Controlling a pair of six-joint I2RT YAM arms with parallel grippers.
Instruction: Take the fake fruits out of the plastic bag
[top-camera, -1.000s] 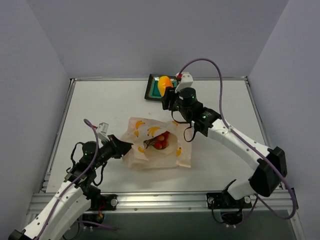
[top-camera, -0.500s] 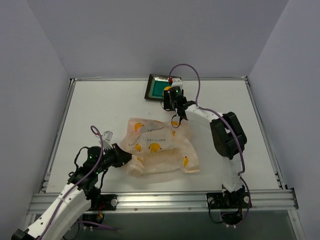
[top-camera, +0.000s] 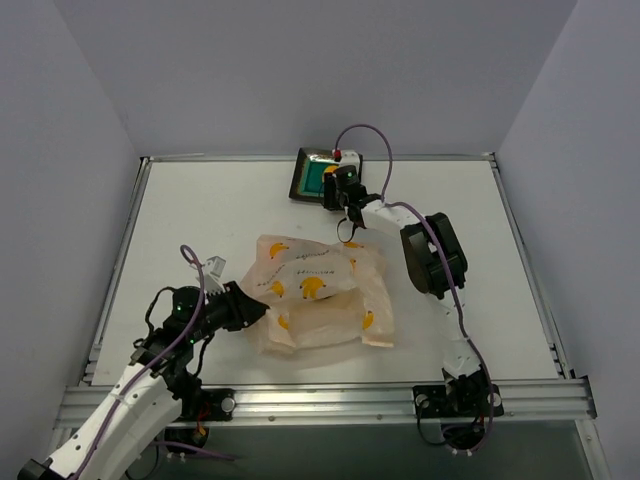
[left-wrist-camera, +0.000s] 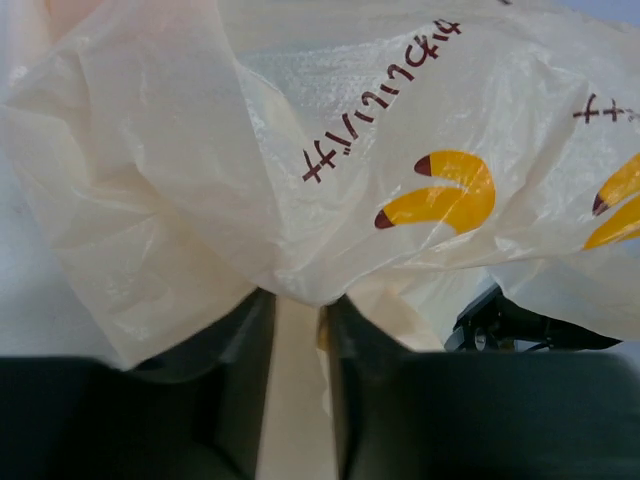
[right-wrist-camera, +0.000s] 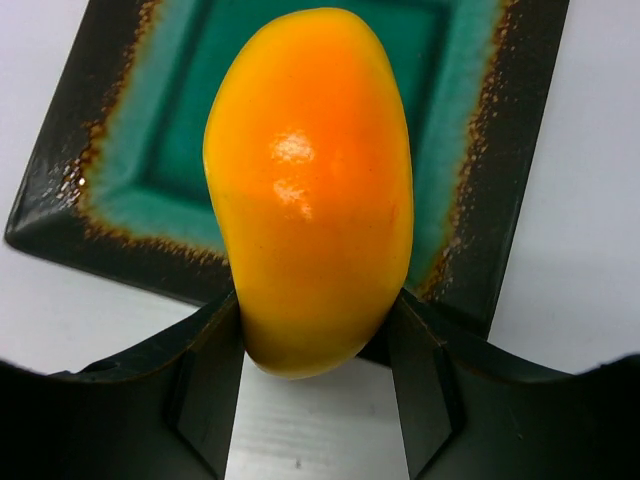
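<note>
A glossy yellow-orange mango (right-wrist-camera: 310, 190), one of the fake fruits, is clamped between the fingers of my right gripper (right-wrist-camera: 315, 320). It hangs just above the near rim of the square dark tray (right-wrist-camera: 480, 200). Seen from above, that gripper (top-camera: 338, 190) is at the tray (top-camera: 308, 178) at the table's far side. The plastic bag (top-camera: 320, 290), pale peach with yellow banana prints, lies crumpled mid-table. My left gripper (top-camera: 255, 312) is at its left edge. In the left wrist view the film (left-wrist-camera: 350, 120) bunches into the narrow gap between the jaws (left-wrist-camera: 300, 300). Nothing inside the bag shows.
Raised rails run along the white table's left, back and right edges. A grey-violet cable loops from the right arm (top-camera: 430, 255) over the tray's corner. Both arm bases stand at the near edge.
The right arm has swung in and lowered the mango to the tray. The bag has slid slightly nearer and collapsed; the red fruit seen inside it earlier no longer shows.
</note>
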